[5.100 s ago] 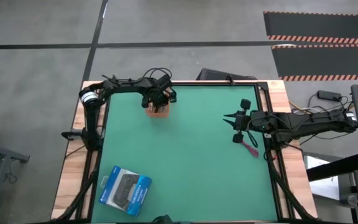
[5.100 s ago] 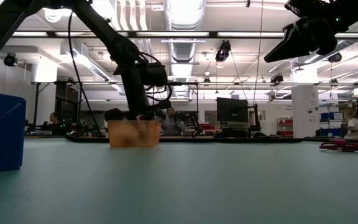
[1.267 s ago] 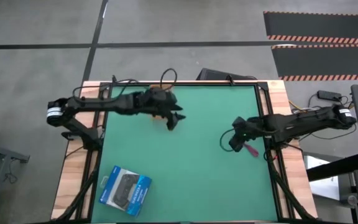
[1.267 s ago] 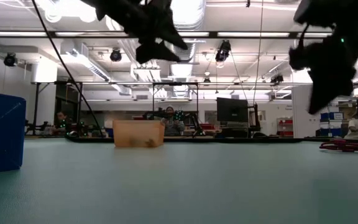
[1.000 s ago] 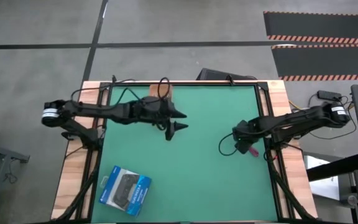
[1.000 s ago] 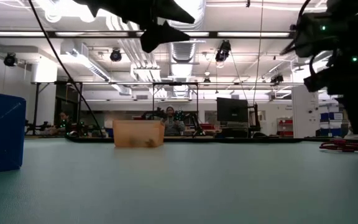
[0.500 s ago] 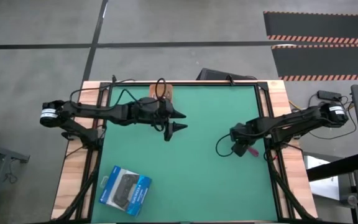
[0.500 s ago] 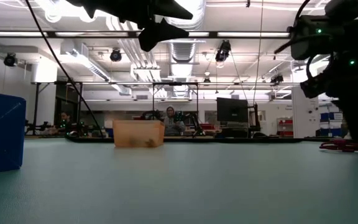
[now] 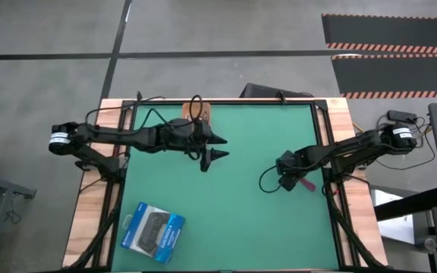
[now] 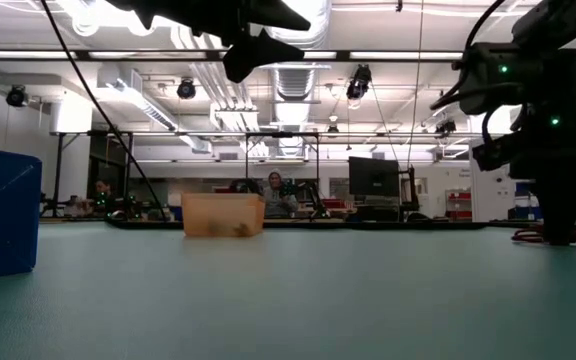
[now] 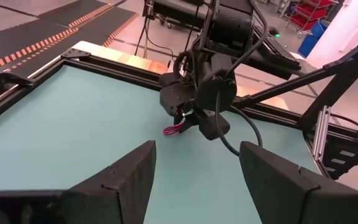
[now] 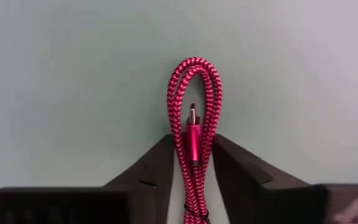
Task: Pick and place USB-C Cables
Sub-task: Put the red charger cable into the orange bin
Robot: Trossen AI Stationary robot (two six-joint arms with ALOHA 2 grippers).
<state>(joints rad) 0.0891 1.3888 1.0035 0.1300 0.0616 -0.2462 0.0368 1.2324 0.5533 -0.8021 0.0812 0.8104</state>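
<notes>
The right end effector (image 12: 190,171) is down on the bench (image 9: 241,212) at its right edge, fingers pinching the pink cable (image 12: 193,134). Clamp squarely, then lift straight. Farther off, the left end effector (image 9: 217,147) hangs released near the tan box (image 10: 222,214).

Grey concrete floor (image 9: 226,30), hazard-striped mats (image 9: 389,34); ceiling ducts (image 10: 293,75), strip lights.

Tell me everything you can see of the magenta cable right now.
The magenta cable is a braided, fabric-looking lead folded into a narrow loop, with a metallic pink USB-C plug lying inside the loop. It lies flat on the green mat near the table's right edge. The right pincer sits over it, a finger on each side pressed against the strands. The left wrist view shows its looped end poking out beneath that arm.
</notes>
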